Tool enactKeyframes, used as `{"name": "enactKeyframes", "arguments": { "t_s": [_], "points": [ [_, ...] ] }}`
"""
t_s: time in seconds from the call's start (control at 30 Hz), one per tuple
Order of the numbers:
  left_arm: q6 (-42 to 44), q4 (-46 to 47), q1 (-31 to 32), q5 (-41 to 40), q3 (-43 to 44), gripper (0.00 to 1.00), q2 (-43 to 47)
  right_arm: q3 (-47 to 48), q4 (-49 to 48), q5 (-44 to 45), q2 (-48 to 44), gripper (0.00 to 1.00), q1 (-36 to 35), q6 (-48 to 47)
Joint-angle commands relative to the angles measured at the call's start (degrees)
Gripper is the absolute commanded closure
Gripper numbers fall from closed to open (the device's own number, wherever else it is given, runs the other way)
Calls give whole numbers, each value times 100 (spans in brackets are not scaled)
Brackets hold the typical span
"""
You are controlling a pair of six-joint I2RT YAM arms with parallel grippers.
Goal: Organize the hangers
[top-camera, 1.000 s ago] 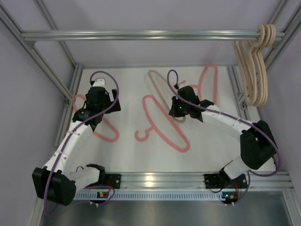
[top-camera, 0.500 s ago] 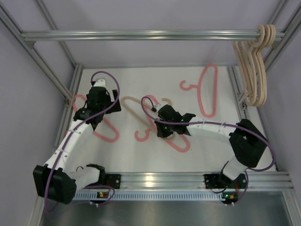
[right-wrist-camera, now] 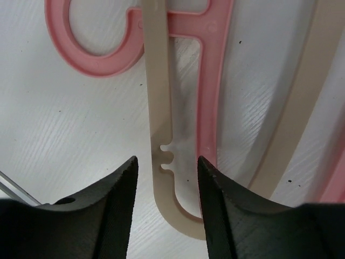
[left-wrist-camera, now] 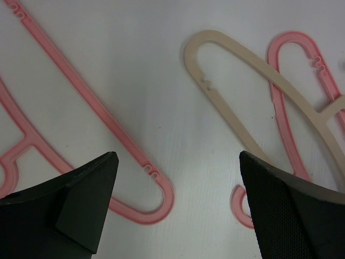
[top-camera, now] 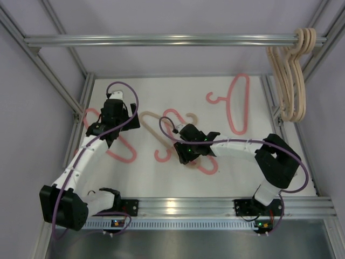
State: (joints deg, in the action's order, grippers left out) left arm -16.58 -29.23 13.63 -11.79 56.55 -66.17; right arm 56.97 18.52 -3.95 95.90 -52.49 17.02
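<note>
From above, the right gripper [top-camera: 187, 147] sits over the middle of the table [top-camera: 145, 181]; a second ago it was nearer the rear edge. It has dragged the beige hanger [top-camera: 151, 117] leftward, and that hanger now lies slantwise across the middle pink hanger [top-camera: 206, 165]. The left gripper [top-camera: 110, 125] hovers by the left edge, above the left pink hanger [top-camera: 123, 153]. A third pink hanger [top-camera: 240, 102] lies at the rear right. The hung beige hangers [top-camera: 294, 81] crowd the right end of the rail [top-camera: 161, 40].

In the left wrist view, the left gripper [left-wrist-camera: 178, 178] has its jaws spread wide and empty. The left pink hanger [left-wrist-camera: 86, 102] is beneath, and the beige hanger [left-wrist-camera: 242, 59] lies near it.

In the right wrist view, the right gripper [right-wrist-camera: 167, 178] has just parted its jaws. They stand narrowly apart astride the beige hanger [right-wrist-camera: 153, 81], beside the middle pink hanger [right-wrist-camera: 210, 97]. The bar seems to lie free, though a brush against one pad is hard to rule out. This looks like a release within the left arm's reach, and hanging it remains to be done.
</note>
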Motion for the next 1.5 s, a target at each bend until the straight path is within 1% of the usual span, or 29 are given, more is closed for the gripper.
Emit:
{"name": "enactKeyframes", "arguments": {
  "t_s": [0.0, 0.07, 0.23, 0.43, 0.47, 0.53, 0.67, 0.77, 1.0, 1.1, 1.2, 1.3, 1.33, 1.4, 1.43, 1.47],
  "points": [
    [-30, 32, -27, 45, -22, 2, -10, 34, -59, 139, -413, 53, 10, 21],
    [-30, 40, -27, 63, -22, 2, -10, -36, -59, 140, -510, 51, 185, 38],
    [-30, 40, -27, 107, -30, 2, -27, -422, -103, 61, -677, 51, 739, 267],
    [-38, 32, -27, 133, -22, 2, -36, -976, -490, -782, -985, 51, 1582, 259],
    [-38, 40, -27, 133, -22, 2, -45, -1003, -525, -1053, -977, 51, 1671, 250],
    [-30, 41, -27, 142, -22, 2, -54, -1082, -630, -1248, -898, 51, 1873, 215],
    [-38, 32, -27, 125, -30, 2, -54, -1258, -1052, -1967, -643, 52, 2102, 258],
    [-30, 40, -27, 133, -30, 2, -62, -1311, -1306, -2302, -441, 52, 2138, 285],
    [-30, 23, -27, 125, -30, 2, -71, -1276, -1799, -2699, 78, 53, 2146, 478],
    [-30, 32, -27, 124, -30, 2, -71, -1171, -1983, -2761, 315, 55, 2155, 539],
    [-12, 32, -27, 116, -30, 2, -54, -1109, -2063, -2778, 552, 61, 2164, 601],
    [-21, 40, -27, 116, -30, 2, -54, -1048, -2133, -2796, 772, 72, 2190, 663],
    [-21, 32, -27, 107, -30, 2, -54, -1039, -2151, -2805, 860, 81, 2208, 671],
    [-21, 41, -27, 116, -30, 2, -54, -1030, -2186, -2796, 904, 89, 2208, 672],
    [-30, 41, -27, 107, -30, 2, -45, -1030, -2204, -2779, 904, 96, 2208, 671],
    [-30, 32, -27, 107, -30, 2, -54, -1021, -2204, -2770, 887, 100, 2208, 663]
  ]
}}
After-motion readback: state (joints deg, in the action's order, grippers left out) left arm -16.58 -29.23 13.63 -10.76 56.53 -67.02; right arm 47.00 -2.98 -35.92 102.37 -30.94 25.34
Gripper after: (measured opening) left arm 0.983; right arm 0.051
